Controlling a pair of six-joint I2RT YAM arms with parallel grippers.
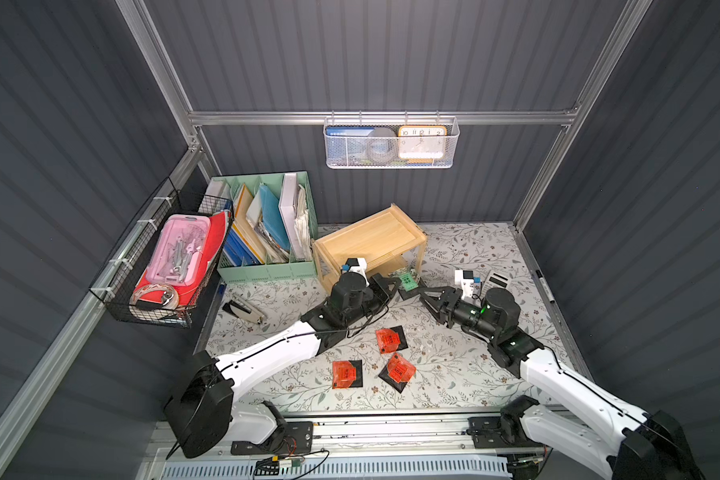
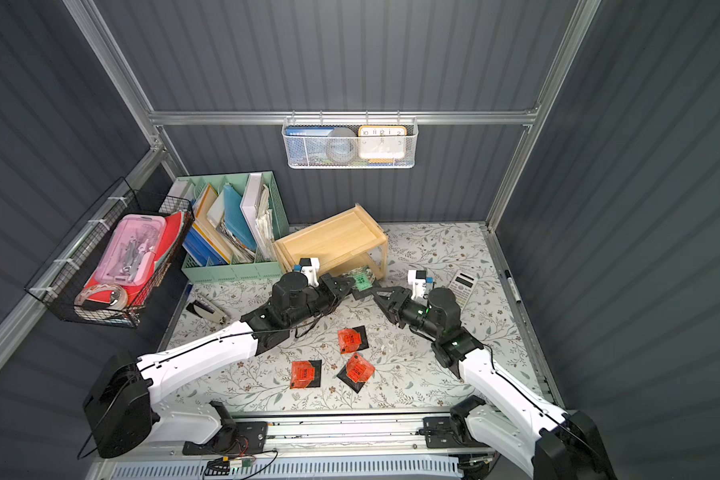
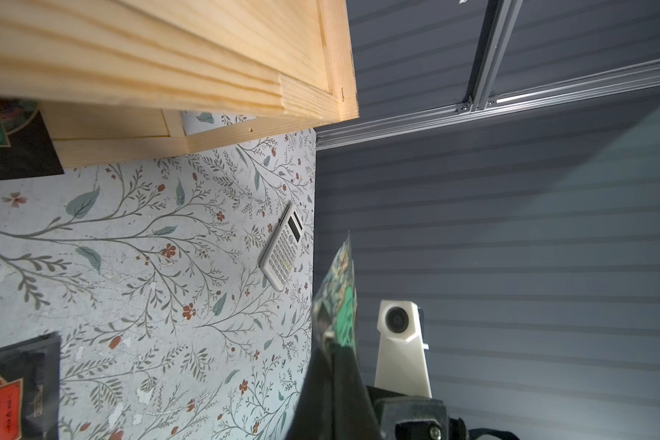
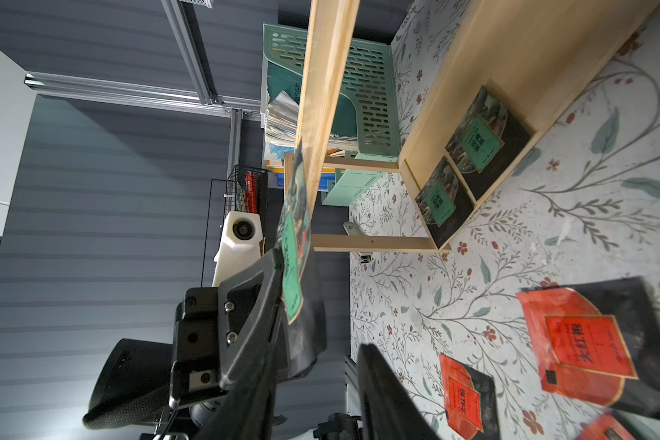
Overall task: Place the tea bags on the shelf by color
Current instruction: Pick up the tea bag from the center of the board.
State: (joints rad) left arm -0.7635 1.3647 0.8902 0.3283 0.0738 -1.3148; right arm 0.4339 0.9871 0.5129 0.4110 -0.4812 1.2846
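Tightly clamped in left pincer point(image 1: 395, 284): 1 green tea bag point(image 1: 407, 281), above worktop point(image 1: 466, 245), at 5 o'clock of shelf point(image 1: 366, 237). At 4 o'clock, right pincer point(image 1: 425, 301), jaws apart either side of bag's black corner. On shelf's lower board, 2 green tea bags point(image 4: 477, 141) point(image 4: 439, 198). At 6 o'clock, 3 orange-red tea bags point(image 1: 389, 338) point(image 1: 346, 374) point(image 1: 400, 368) lying on worktop.

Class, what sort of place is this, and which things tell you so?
Probably a mock office workspace inside a robot test booth: a file organizer full of folders, a calculator and a stapler.
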